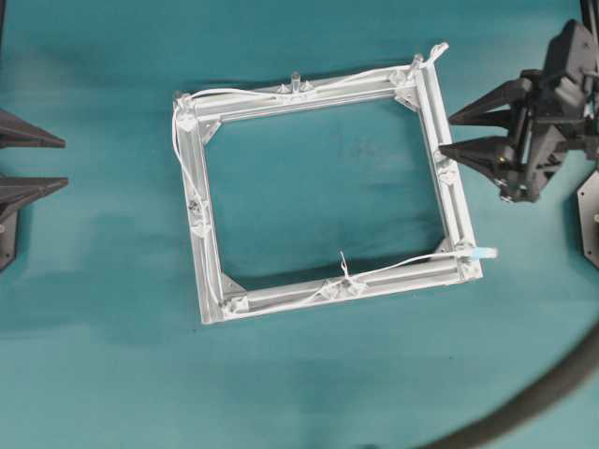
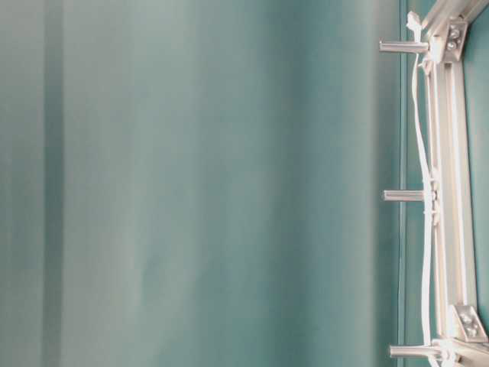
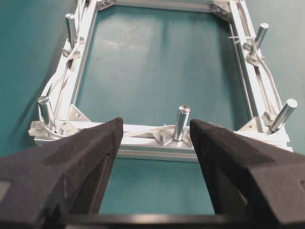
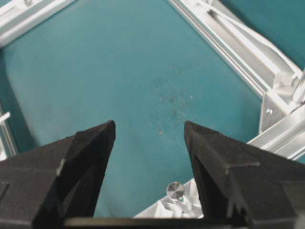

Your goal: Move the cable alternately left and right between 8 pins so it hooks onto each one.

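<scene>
Teal cloth carries the frame (image 1: pixel 323 192) at centre; the cable (image 1: pixel 243 92) weaves around its pins (image 1: pixel 296 79), so both grippers, left (image 1: pixel 33 161) and right (image 1: pixel 473 133), sit wide apart, empty.

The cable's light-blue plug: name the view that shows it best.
Overhead exterior: the plug shows whole, sticking out past the frame's lower right corner. The table-level and left wrist views show only stretches of the white cable along the frame; the right wrist view shows no plug.
</scene>
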